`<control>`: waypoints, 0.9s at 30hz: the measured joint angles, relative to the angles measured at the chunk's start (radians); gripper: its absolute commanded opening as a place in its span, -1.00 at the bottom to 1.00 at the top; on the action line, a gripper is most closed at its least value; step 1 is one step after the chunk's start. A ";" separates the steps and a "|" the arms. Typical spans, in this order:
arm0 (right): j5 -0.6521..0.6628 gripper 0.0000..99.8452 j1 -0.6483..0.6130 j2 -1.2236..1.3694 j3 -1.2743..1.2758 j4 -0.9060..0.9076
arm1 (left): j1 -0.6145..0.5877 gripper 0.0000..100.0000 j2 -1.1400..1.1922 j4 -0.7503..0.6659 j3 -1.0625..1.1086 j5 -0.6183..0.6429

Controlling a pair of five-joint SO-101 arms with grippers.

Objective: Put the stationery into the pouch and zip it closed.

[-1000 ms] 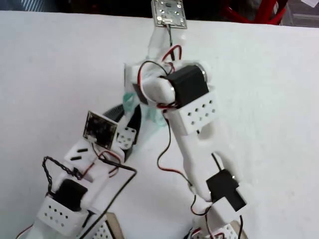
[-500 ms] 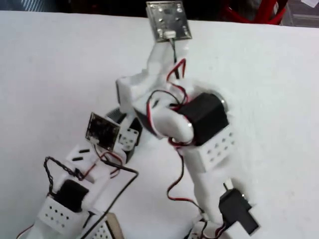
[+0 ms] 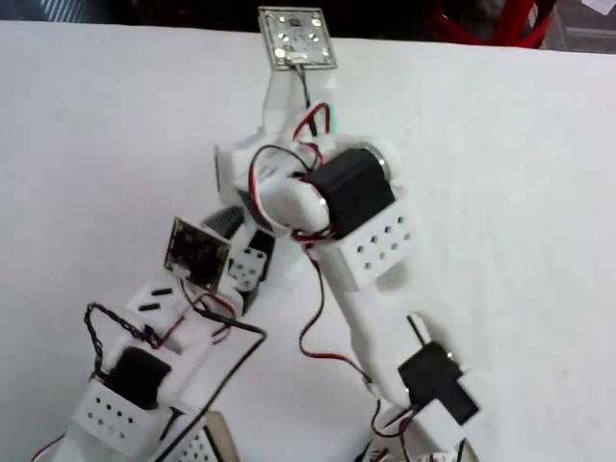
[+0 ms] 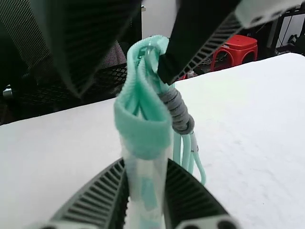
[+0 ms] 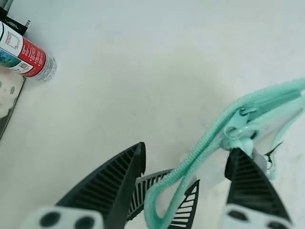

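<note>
Left wrist view: pouch [image 4: 142,125] end clamped inside left end effector [image 4: 145,168].

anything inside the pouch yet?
Cannot tell. In the left wrist view the left gripper pinches the pouch at its end; through the clear wall only a pale green patch shows. The zipper tape and the fingers cover the rest.

Pouch [image 4: 143,129]: mint-green zip band, clear body.
Slider [image 5: 237,129]: mint green.
Cord [image 4: 177,110]: mint green, grey knot.
Fingers [image 4: 190,191]: black, ribbed.
Table [image 3: 500,144]: plain white.
Arms [image 3: 361,294]: white; motors [image 3: 351,188] black; wires [image 3: 306,332] red and black.
Bottle [image 5: 24,52]: red and white label.
Stool [image 4: 236,47]: red.
</note>
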 measured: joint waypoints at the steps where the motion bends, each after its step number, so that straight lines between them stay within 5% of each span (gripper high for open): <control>1: 0.000 -0.56 0.000 0.012 -0.006 0.000 | 0.000 -0.95 0.000 0.000 0.000 0.000; 6: 0.075 -0.97 0.058 0.058 -0.017 0.000 | -0.002 -0.95 -0.002 -0.002 0.008 0.003; 10: 0.181 -0.97 0.109 0.086 -0.020 0.002 | -0.002 -0.93 -0.002 -0.003 0.009 0.003; 16: 0.311 -0.96 0.190 0.089 -0.020 0.002 | -0.002 -0.54 -0.002 0.011 0.009 0.005; 27: 0.756 -0.96 0.224 0.078 -0.005 -0.009 | -0.043 -0.53 0.017 0.528 -0.302 0.123</control>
